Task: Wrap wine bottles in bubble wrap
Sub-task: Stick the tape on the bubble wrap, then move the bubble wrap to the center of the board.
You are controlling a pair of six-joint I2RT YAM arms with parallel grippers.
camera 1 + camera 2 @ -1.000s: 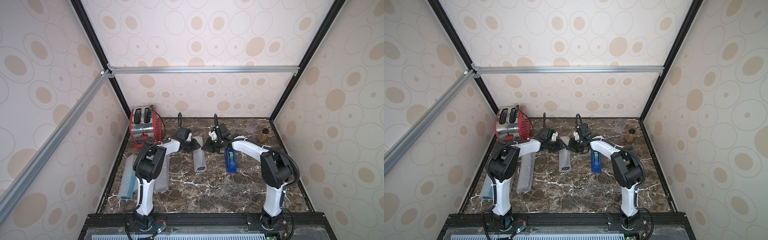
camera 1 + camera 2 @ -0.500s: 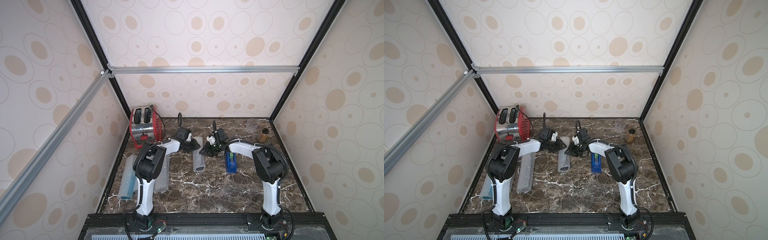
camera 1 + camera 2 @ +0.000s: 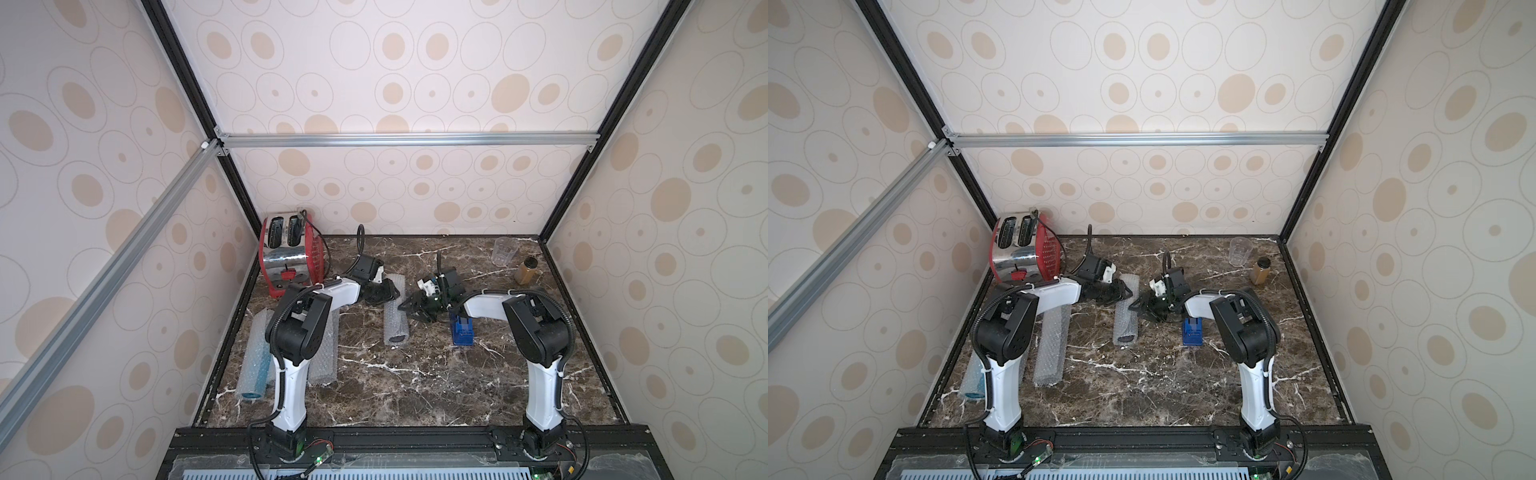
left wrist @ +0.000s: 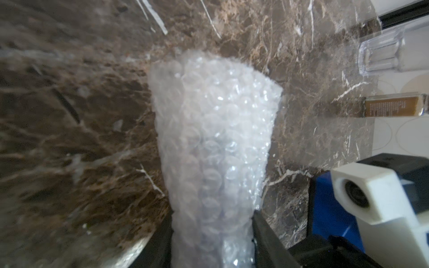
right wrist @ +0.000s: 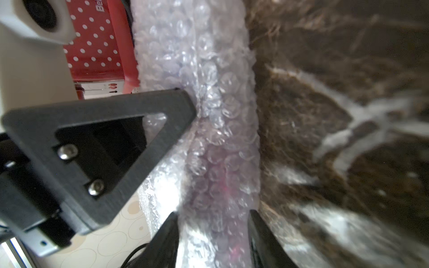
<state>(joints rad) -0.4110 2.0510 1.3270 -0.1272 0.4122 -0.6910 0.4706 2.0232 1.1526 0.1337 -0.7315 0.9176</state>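
A roll of bubble wrap [image 3: 395, 316] lies in the middle of the marble table [image 3: 415, 386], also seen in the second top view [image 3: 1126, 320]. A purple tint inside it marks a wine bottle [image 5: 218, 181], and a dark end shows at the roll's near opening. My left gripper [image 4: 212, 215] is part open around the roll's far end [image 3: 386, 291]. My right gripper [image 5: 213, 212] reaches the roll from its right side [image 3: 409, 307]. It is open, with its jaws spread on either side of the roll.
Two more wrapped rolls lie near the left arm, one showing blue [image 3: 253, 365], one plain [image 3: 324, 357]. A blue tape dispenser [image 3: 462, 330] stands under the right forearm. A red toaster [image 3: 291, 257] is back left; a clear cup [image 3: 505, 251] and amber jar [image 3: 525, 270] back right.
My right gripper has come down onto the middle roll, and its jaws have spread wider. The left arm and the roll have stayed put.
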